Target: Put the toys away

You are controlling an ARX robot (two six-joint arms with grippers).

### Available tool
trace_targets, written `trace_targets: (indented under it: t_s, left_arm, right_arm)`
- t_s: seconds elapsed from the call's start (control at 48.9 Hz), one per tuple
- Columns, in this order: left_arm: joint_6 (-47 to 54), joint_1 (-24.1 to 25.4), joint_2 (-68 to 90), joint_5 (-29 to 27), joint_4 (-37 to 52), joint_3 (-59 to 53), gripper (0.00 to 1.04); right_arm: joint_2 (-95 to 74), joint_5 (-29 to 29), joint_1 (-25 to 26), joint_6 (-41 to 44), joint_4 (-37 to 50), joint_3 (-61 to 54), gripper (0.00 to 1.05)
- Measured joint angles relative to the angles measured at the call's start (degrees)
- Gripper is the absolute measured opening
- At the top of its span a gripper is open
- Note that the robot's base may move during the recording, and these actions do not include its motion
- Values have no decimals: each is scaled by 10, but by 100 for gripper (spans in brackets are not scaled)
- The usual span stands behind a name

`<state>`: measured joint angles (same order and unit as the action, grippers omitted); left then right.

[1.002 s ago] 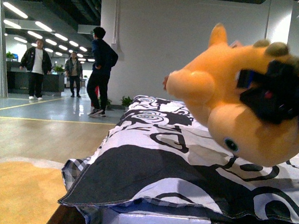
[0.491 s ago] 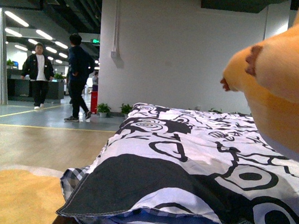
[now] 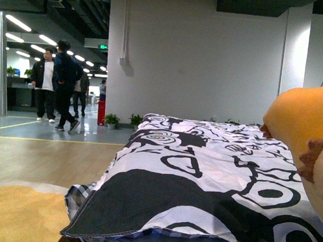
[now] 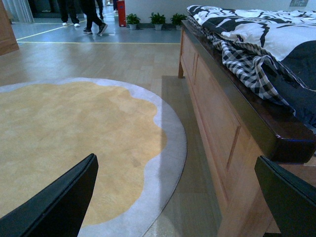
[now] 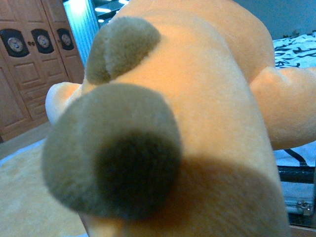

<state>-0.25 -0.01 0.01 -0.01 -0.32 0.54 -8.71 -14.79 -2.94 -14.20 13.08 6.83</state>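
The orange-yellow plush toy [image 3: 307, 121] hangs at the right edge of the front view, above the bed's right side, cut off by the picture's border. It fills the right wrist view, where two grey-brown rounded nubs [image 5: 113, 148] stick out of its orange body [image 5: 212, 89]. My right gripper is shut on the plush toy, and its fingers are hidden behind the plush. My left gripper [image 4: 173, 207] is open, low over the floor beside the bed frame. Nothing lies between its black fingers [image 4: 57, 202].
A black-and-white patterned quilt [image 3: 202, 176] covers the bed, with a wooden frame [image 4: 222, 113] under it. A round yellow rug [image 4: 64, 133] with a grey border lies on the wood floor. People [image 3: 65, 83] walk at the far left. Wooden wardrobe doors [image 5: 29, 74] stand behind.
The plush toy has swung to the right and come close to the front camera, so the black gripper on it no longer shows there. The walking person has moved left.
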Motion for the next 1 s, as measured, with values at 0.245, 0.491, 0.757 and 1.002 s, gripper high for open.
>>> trace_targets:
  t_s: [0.245,0.491,0.757,1.002]
  left_arm:
    - [0,0,0,0,0,0,99]
    - [0,0,0,0,0,0,99]
    - [0,0,0,0,0,0,99]
    - [0,0,0,-2,0,0,99]
  right_arm:
    - [28,13,-7,20,-19,-35,11]
    - [30,16,-13,23,-19,-36,11]
    - [30,16,-13,24,-19,-36,11]
    - [30,13,-15,25,-19,-36,11]
